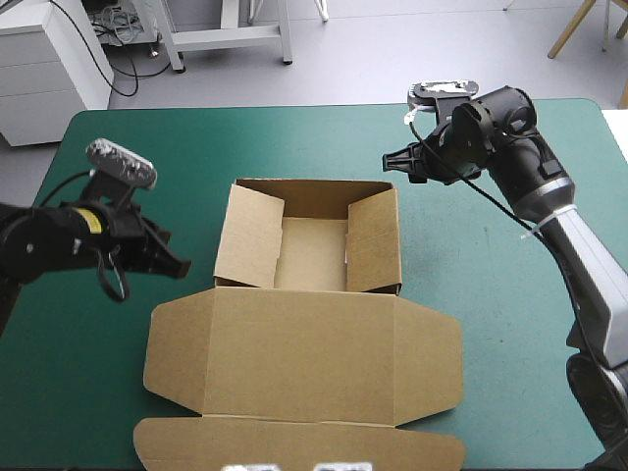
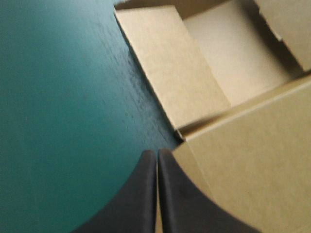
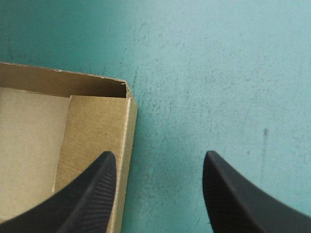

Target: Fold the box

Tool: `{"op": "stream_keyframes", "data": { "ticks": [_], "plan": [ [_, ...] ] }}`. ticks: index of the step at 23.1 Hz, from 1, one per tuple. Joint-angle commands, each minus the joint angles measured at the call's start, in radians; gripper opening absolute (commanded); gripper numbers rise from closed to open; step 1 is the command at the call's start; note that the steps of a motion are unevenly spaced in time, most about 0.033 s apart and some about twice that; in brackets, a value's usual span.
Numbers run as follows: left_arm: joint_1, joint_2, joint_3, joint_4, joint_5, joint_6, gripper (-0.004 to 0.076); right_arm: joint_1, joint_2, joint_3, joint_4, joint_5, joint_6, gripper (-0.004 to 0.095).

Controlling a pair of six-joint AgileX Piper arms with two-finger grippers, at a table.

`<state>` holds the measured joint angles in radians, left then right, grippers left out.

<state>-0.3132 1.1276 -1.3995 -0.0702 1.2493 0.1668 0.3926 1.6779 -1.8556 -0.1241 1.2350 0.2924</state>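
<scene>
At table [image 1: 88, 373] centre, high view: the box [image 1: 309, 294] stands as an open tray [image 1: 314, 257], walls raised, with the lid [image 1: 304, 353] flat toward the near edge; its long axis runs from left to right; the left gripper [image 1: 179, 265] hangs just beside the tray's left wall, near the lid hinge, pointing at the box; the right gripper [image 1: 391, 160] hangs near the tray's far right corner; neither appears to touch the board.

Left wrist view: the fingers [image 2: 141, 194] meet in one pointed arch, holding nothing; the box lies ahead and to one side, with the hinge corner just beside the tip.

Right wrist view: the fingers stand apart, empty; the tray's far right corner lies ahead, in line with one finger; bare table shows between them.

Judgement: the lid is not yet raised; the left gripper seems nearer the hinge line, but the coming move is probably the right gripper's, at the tray's right wall.
</scene>
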Motion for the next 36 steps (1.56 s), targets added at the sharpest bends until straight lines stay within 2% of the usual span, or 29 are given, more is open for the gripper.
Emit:
{"op": "stream_keyframes", "data": {
  "ticks": [1,7,17,25,36],
  "plan": [
    [-0.002,-0.128,0.142,0.001,-0.08,-0.001,-0.001,-0.009,-0.044,-0.03,0.016,-0.031,-0.002,0.0477],
    [-0.002,-0.349,0.443,0.001,-0.206,-0.001,-0.001,-0.009,-0.004,-0.019,0.11,-0.031,-0.014,0.0459],
    [-0.002,-0.632,0.784,0.044,-0.299,-0.001,-0.001,-0.009,0.063,0.129,0.208,-0.031,-0.014,0.0458],
    [-0.002,-0.704,0.895,0.044,-0.332,-0.001,-0.001,-0.009,0.124,0.132,0.26,-0.039,-0.032,0.0458],
    [-0.002,-0.706,0.899,0.044,-0.351,-0.001,-0.001,-0.009,0.208,0.132,0.271,-0.032,-0.04,0.0458]
  ]
}}
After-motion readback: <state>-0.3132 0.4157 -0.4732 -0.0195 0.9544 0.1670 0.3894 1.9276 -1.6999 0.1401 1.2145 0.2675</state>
